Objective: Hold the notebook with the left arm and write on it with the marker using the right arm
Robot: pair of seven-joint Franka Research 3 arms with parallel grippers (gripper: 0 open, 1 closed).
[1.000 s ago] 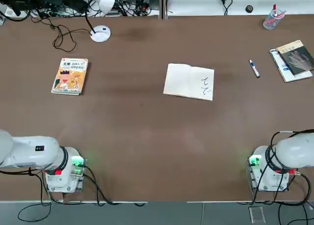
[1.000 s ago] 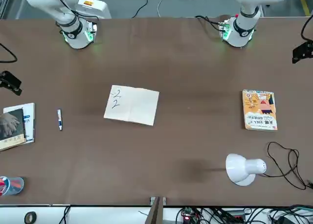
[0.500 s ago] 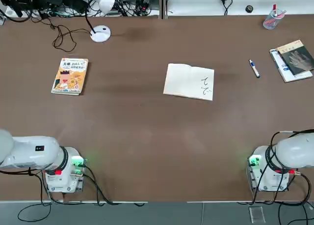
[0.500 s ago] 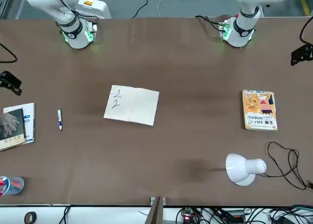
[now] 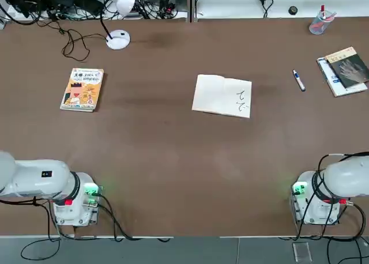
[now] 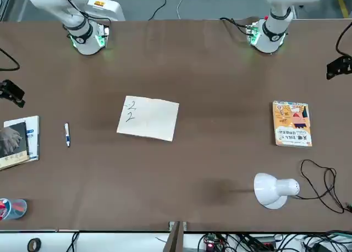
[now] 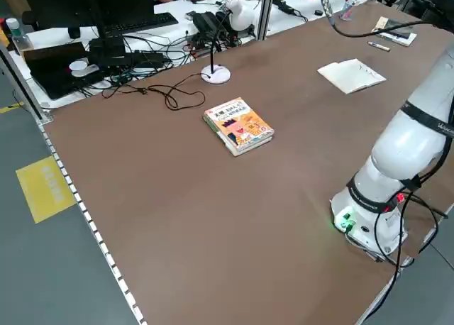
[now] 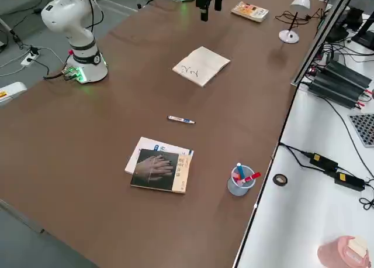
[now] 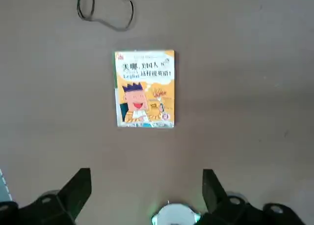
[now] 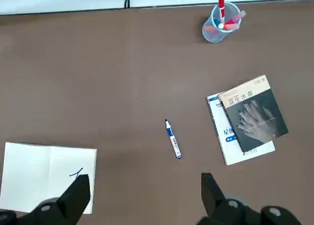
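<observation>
Open notebook (image 5: 222,95) flat near the middle of the brown table (image 5: 173,154), small dark scribbles on its right-hand page, nothing touching it. Marker (image 5: 298,80) lying loose on the table well off to the notebook's right, between notebook and a dark-covered book (image 5: 346,67) stacked on white papers. Clear cup of pens (image 5: 320,23) near the far right corner. Orange-yellow illustrated book (image 5: 82,89) on the left half, white desk lamp (image 5: 118,40) and its black cable beyond it.

Left pincer (image 9: 146,185) raised high above the illustrated book, fingers spread wide, nothing between them. Right pincer (image 10: 145,188) likewise high over the table above the stretch between notebook and marker, fingers spread wide and empty. Green-lit bases of left arm (image 5: 75,203) and right arm (image 5: 314,203) at the near table edge.
</observation>
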